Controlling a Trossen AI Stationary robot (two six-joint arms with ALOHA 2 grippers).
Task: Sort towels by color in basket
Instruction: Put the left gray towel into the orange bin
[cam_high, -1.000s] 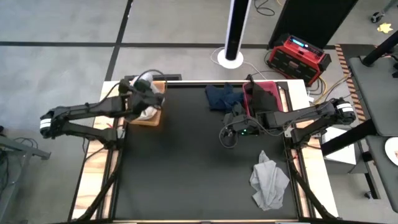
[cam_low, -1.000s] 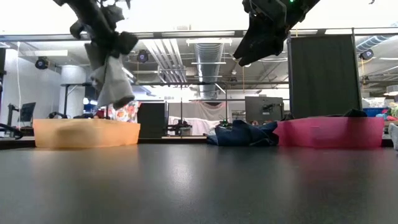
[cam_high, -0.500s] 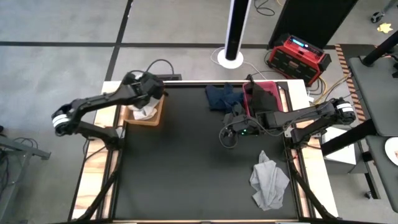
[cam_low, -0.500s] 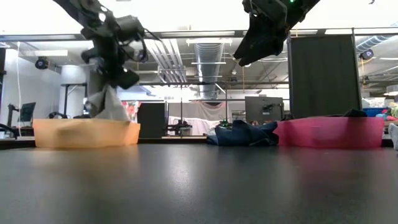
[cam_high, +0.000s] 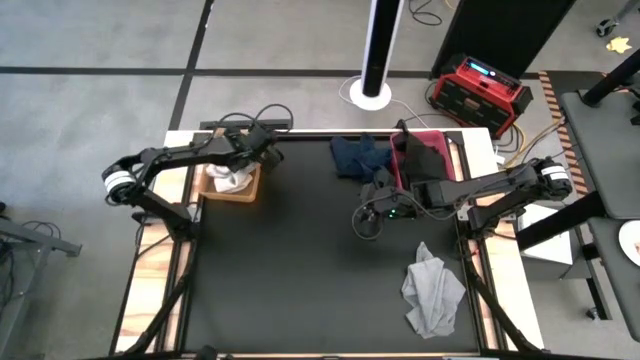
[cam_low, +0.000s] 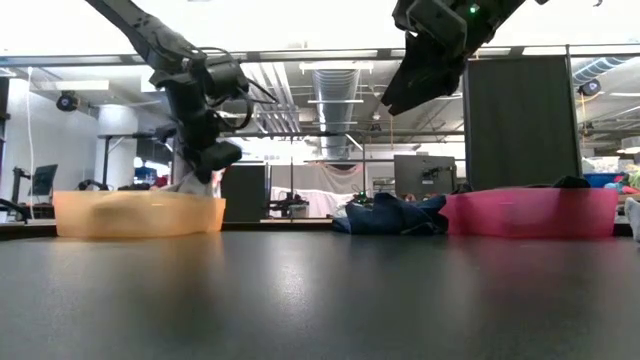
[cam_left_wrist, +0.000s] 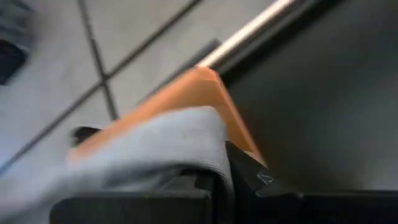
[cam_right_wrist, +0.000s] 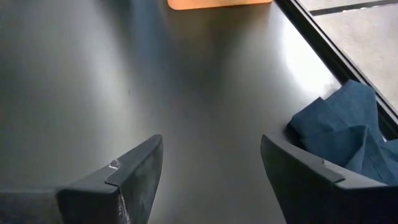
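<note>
My left tool is clamped on a limp pale towel draped into the orange basket. My right tool hovers wide and empty over the dark matte surface. Navy towel and crumpled grey towel: soft, light, best pinched at a fold.
</note>
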